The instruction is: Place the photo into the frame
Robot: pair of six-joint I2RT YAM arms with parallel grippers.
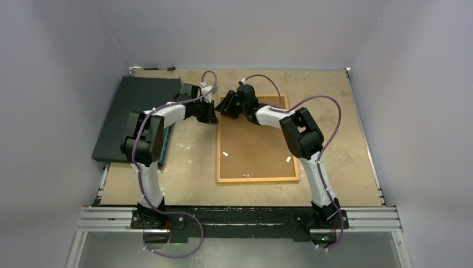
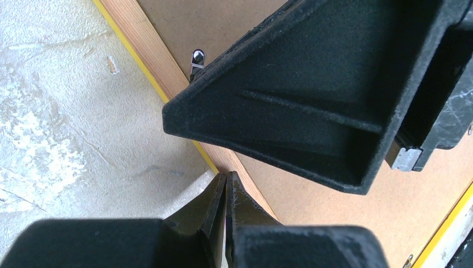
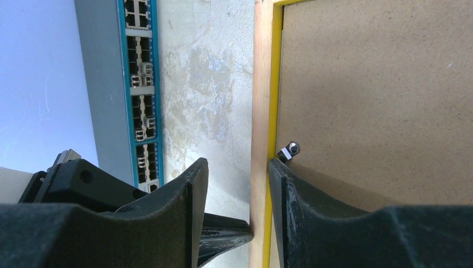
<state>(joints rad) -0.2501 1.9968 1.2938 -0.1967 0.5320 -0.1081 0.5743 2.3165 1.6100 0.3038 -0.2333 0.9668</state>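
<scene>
While the frame (image 1: 257,180) lies back-up on the desk (image 1: 346,139), the right fingers (image 3: 184,212) stand apart astride its left rail, gripping nothing. The left fingers (image 2: 245,209) are pressed together, empty, tips at that rail's outer edge.

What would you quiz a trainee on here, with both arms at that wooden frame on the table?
1. True or false: the thin wooden picture frame with the yellow edge lies front side up.
2. Fill in: the left gripper has its black fingers ___.
3. Which gripper has open fingers on either side of the frame's rail? A) left gripper B) right gripper C) neither

Key:
1. False. Its wood-toned back and the brown backing board face up.
2. shut
3. B
</scene>
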